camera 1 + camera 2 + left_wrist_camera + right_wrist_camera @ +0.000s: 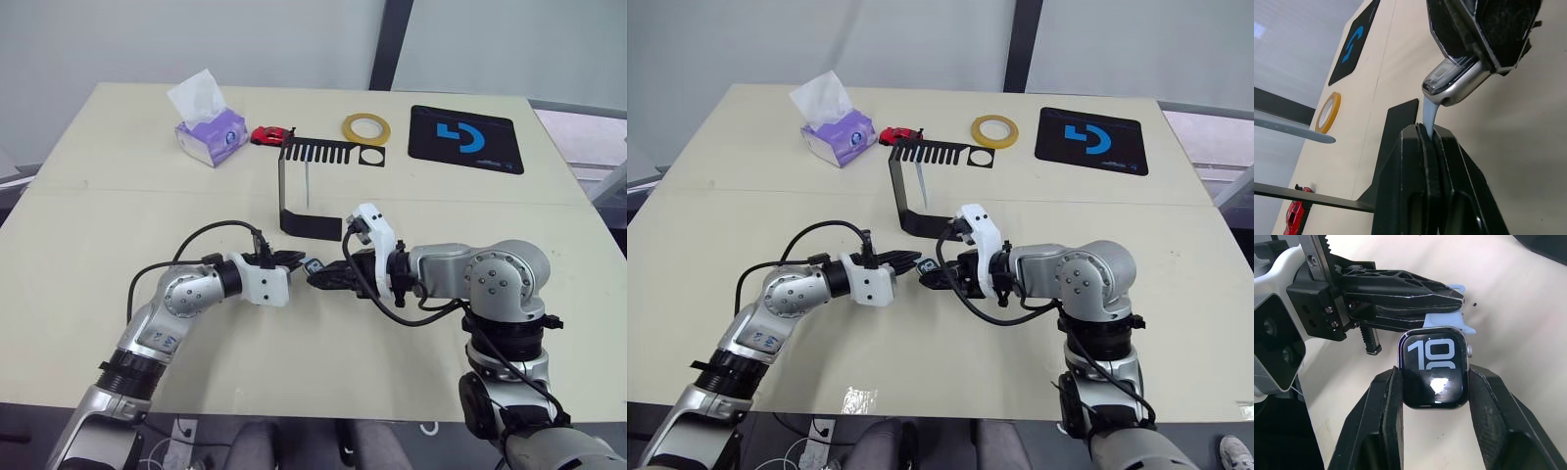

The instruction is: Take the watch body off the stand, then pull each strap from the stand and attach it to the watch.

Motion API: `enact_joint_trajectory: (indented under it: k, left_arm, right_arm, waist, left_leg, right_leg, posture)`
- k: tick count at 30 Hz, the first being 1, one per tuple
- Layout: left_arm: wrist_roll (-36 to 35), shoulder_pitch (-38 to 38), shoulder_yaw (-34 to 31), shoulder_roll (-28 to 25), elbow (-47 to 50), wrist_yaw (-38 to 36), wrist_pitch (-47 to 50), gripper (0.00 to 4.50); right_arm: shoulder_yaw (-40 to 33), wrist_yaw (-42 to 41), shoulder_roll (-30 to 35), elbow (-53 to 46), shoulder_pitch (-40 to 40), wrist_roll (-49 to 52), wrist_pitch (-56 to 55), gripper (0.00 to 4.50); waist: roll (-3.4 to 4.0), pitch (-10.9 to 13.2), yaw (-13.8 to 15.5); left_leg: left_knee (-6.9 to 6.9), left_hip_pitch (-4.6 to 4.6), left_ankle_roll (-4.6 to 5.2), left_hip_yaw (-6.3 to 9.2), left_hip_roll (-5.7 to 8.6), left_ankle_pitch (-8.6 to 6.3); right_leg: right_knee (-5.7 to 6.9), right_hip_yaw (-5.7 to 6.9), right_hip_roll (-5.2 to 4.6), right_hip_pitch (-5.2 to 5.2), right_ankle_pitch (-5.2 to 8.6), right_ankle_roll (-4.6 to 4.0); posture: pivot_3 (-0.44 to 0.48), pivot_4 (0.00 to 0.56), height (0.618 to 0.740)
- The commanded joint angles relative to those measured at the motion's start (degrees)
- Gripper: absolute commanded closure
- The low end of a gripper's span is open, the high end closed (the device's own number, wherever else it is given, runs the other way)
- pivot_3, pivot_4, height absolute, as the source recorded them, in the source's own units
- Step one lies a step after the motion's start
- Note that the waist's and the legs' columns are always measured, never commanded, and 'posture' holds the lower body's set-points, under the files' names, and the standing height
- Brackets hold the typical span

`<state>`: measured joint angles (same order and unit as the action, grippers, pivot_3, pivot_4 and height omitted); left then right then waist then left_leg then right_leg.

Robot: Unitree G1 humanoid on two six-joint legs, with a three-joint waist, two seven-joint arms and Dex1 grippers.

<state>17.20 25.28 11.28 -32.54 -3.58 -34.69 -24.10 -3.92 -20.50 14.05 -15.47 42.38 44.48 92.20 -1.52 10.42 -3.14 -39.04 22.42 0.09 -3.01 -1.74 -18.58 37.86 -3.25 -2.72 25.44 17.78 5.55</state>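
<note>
The watch body (pixel 1434 368), silver-rimmed with light digits on a dark screen, is clamped between the fingers of my right gripper (pixel 323 277) just above the table's middle. My left gripper (pixel 294 260) faces it from the left, shut on a pale blue-grey strap (pixel 1427 115) whose end meets the watch body's edge. Just behind both grippers stands the black stand (pixel 294 211). A second strap (pixel 310 181) hangs from its slotted top plate.
Along the table's back stand a purple tissue box (pixel 209 132), a red toy car (pixel 271 135), a yellow tape ring (pixel 365 127) and a black mat with a blue logo (pixel 464 138). The stand's foot lies close behind the grippers.
</note>
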Motion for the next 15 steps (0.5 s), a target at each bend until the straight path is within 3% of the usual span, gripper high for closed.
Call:
enact_joint_trajectory:
  k: [1,15]
  left_arm:
    - [-1.28,1.68,-1.0,-0.51,-0.44,1.17,-3.07,4.44]
    - [-1.22,2.73,-0.98,-1.23,-4.35,1.27,-8.34,4.44]
  right_arm:
    - [0.58,0.25,0.21,-2.28,1.14,-0.5,-0.15,2.98]
    - [0.52,0.37,-0.32,-2.32,0.79,-1.67,-1.08,2.98]
  waist:
    - [0.0,0.0,0.01]
    - [0.0,0.0,0.0]
  left_leg:
    - [0.0,0.0,0.0,0.0,0.0,0.0]
    - [0.01,0.0,0.0,0.0,0.0,0.0]
  right_leg:
    - [0.0,0.0,0.0,0.0,0.0,0.0]
    - [-0.01,0.01,-0.01,0.0,0.0,0.0]
  posture:
    - [0.0,0.15,0.738]
    - [0.0,0.15,0.738]
